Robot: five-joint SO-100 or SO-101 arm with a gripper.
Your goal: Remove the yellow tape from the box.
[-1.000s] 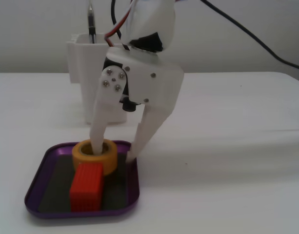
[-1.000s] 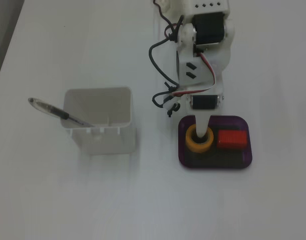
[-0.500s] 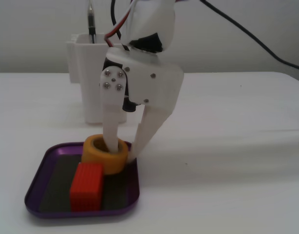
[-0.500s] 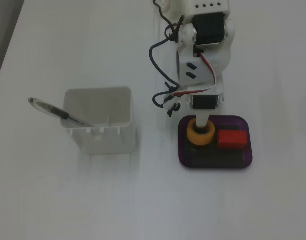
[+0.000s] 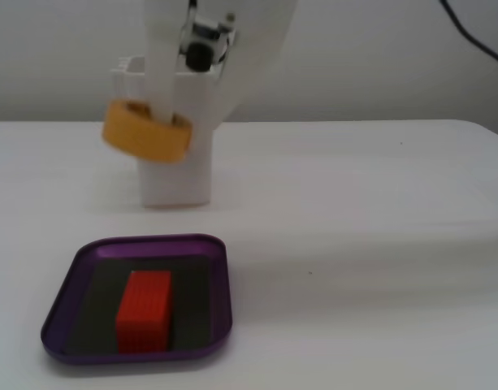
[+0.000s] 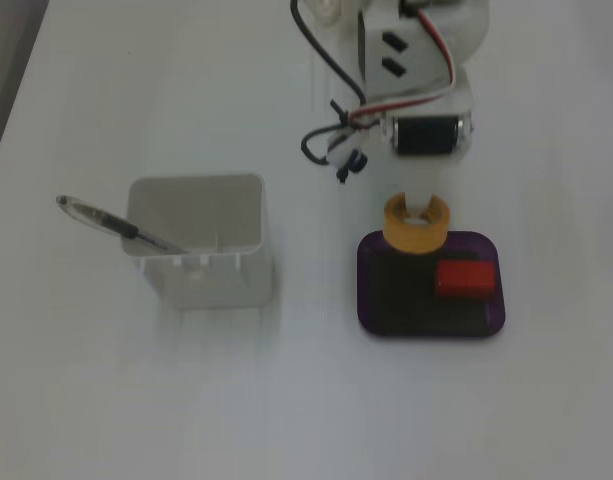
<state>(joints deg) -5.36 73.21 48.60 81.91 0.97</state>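
Observation:
The yellow tape (image 5: 145,134) hangs in the air, gripped on its rim by my white gripper (image 5: 163,120), which is shut on it. In the view from above, the tape (image 6: 416,224) and gripper (image 6: 416,205) sit over the far edge of the box. The box, a shallow purple tray (image 5: 67,291) with a dark floor, lies on the table well below the tape. It also shows in the top-down fixed view (image 6: 368,290). A red ribbed block (image 5: 145,310) stands inside it, toward the right side of the tray from above (image 6: 464,278).
A tall white square container (image 6: 201,250) stands left of the tray with a pen (image 6: 111,223) leaning out of it; in the low fixed view the container (image 5: 179,175) is behind the gripper. Arm wires (image 6: 331,140) hang near the base. A black cable (image 5: 476,36) runs at top right.

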